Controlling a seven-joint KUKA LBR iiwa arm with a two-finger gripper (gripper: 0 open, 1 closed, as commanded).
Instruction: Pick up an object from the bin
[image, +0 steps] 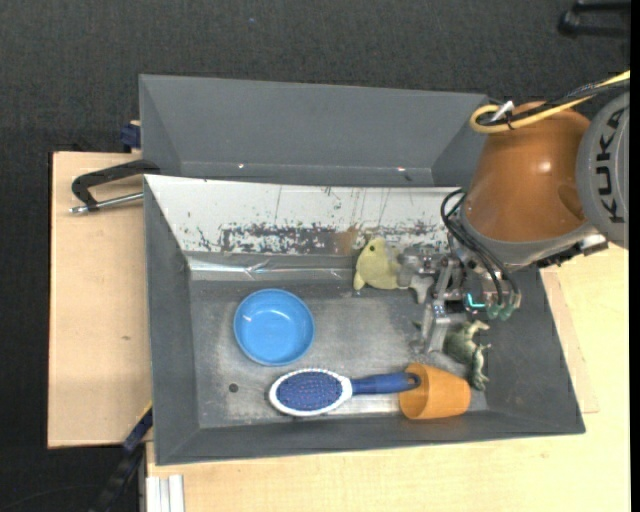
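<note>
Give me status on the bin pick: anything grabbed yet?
Done: the gripper is down at the right end of the bin, next to a small green thing and just behind the orange cup.
In hand: nothing visibly held; I can't tell whether it grips the green thing.
Left: grasp and lift.
Blue bowl, blue brush, yellow toy lie apart.

Even, fairly bright overhead light falls on the grey bin (170, 330).
The bin's back wall (300, 215) catches the strongest glare, a pale band with dark speckled reflections along its foot, and the floor shows a softer sheen towards the middle. The blue bowl (273, 326) carries a gentle highlight inside, and the robot's orange cover (525, 180) gleams on its upper curve. Shade gathers beneath that cover at the bin's right side.
</note>
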